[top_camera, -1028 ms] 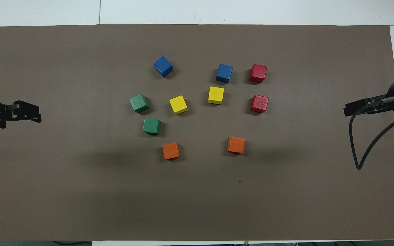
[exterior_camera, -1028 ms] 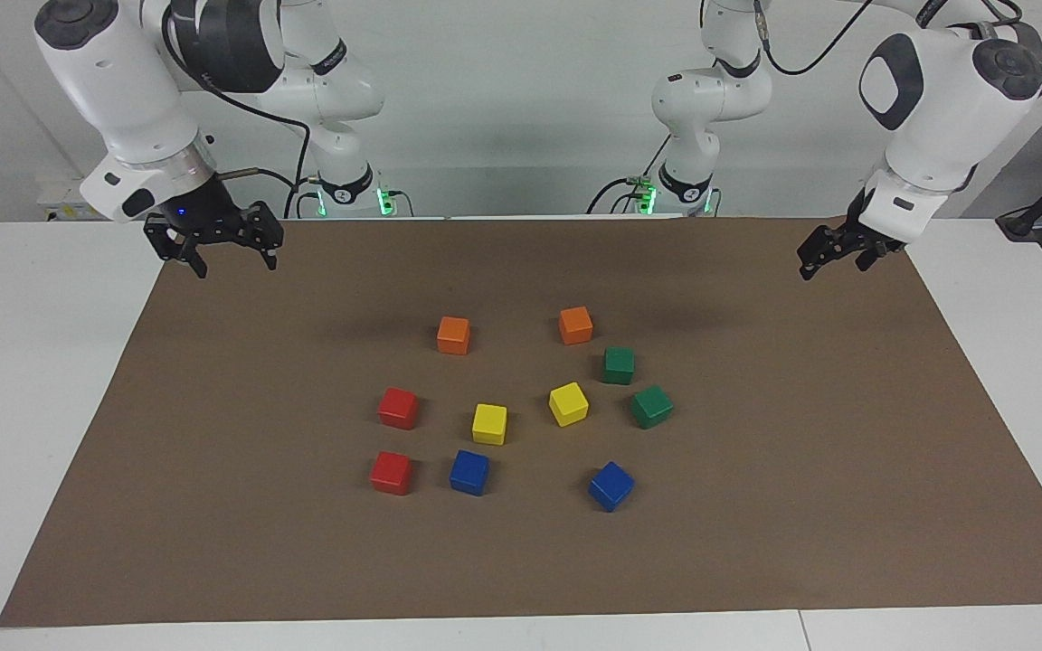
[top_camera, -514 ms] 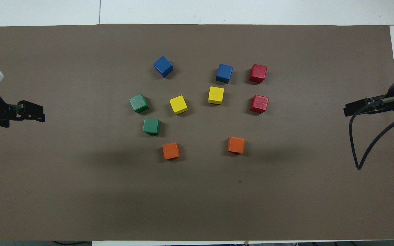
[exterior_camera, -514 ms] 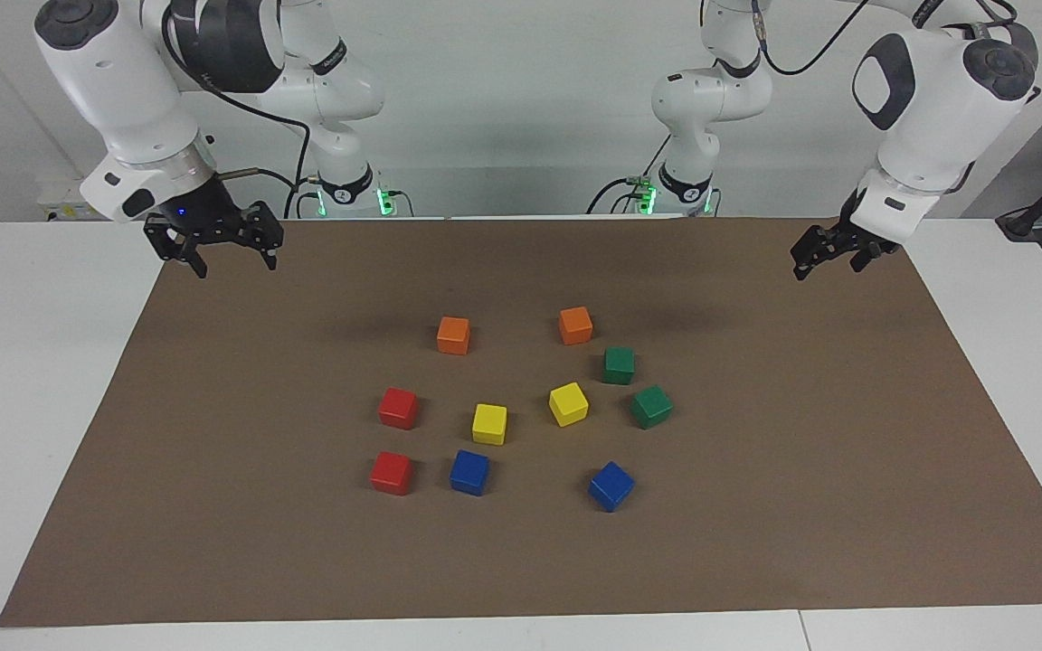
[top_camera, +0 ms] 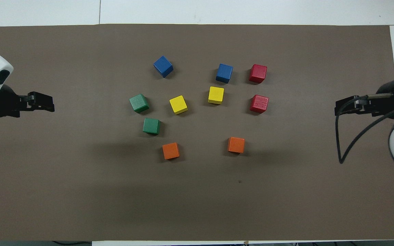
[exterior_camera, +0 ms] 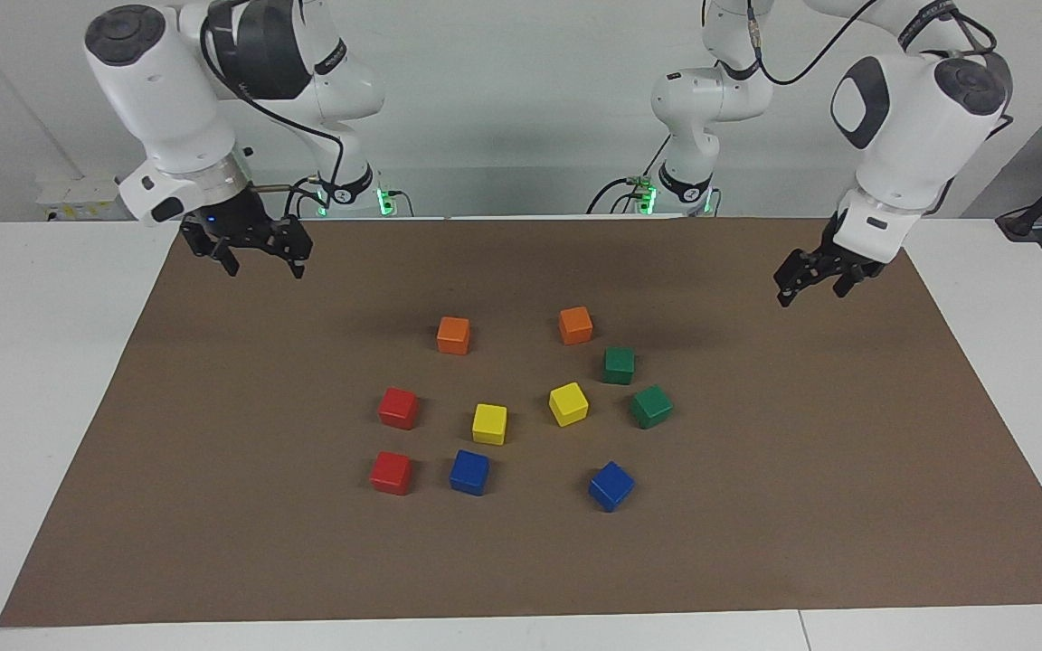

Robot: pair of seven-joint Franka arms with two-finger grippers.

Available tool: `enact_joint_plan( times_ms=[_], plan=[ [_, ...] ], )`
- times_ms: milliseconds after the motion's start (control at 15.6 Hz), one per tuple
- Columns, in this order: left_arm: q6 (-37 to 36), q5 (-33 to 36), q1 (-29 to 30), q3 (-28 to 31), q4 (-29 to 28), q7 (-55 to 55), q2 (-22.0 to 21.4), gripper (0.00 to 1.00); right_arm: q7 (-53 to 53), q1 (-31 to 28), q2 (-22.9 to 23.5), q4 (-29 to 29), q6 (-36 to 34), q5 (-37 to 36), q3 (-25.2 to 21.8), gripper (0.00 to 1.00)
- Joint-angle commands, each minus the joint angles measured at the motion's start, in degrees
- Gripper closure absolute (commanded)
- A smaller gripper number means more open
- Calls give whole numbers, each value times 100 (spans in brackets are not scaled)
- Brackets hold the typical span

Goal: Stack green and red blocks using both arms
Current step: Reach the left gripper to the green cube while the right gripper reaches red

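Observation:
Two green blocks lie on the mat toward the left arm's end: one (exterior_camera: 619,365) (top_camera: 151,126) nearer to the robots, the other (exterior_camera: 650,406) (top_camera: 139,103) just farther out and turned a little. Two red blocks sit toward the right arm's end, one (exterior_camera: 398,408) (top_camera: 259,104) nearer to the robots than the other (exterior_camera: 391,473) (top_camera: 258,73). All lie singly, none stacked. My right gripper (exterior_camera: 266,268) (top_camera: 340,107) hangs open over the mat's edge at its own end. My left gripper (exterior_camera: 809,291) (top_camera: 48,102) hangs open over the mat at its end. Neither holds anything.
A brown mat (exterior_camera: 213,506) covers the white table. Two orange cubes (exterior_camera: 453,334) (exterior_camera: 575,325) lie nearest the robots. Two yellow cubes (exterior_camera: 489,423) (exterior_camera: 568,403) sit between the reds and greens. Two blue cubes (exterior_camera: 469,472) (exterior_camera: 610,485) lie farthest out.
Both grippers have moved inward over the mat toward the cluster of cubes, staying open. No block has moved.

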Motion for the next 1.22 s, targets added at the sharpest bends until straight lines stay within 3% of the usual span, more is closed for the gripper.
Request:
enact_joint_plan(
  times_ms=[0,193,385,771,1156],
  plan=[
    [403,-30,-588,27,540,-1384,810,0,1361,365,234,-307,546,-26,7,0],
    [1403,-30,-1307,35,-38,-2685,1091,0,2426,681,709,-412,1222,-8,7,0],
    [2320,-21,-1757,36,-725,-2953,1118,0,2727,831,1113,-544,1864,1,7,0],
    [2586,381,-2286,27,-761,-2779,1628,0,2816,911,1632,-510,2542,1,7,0],
    [2322,444,-2269,27,-805,-2321,1593,0,2728,1007,2265,-466,3298,-34,7,0]
  ],
)
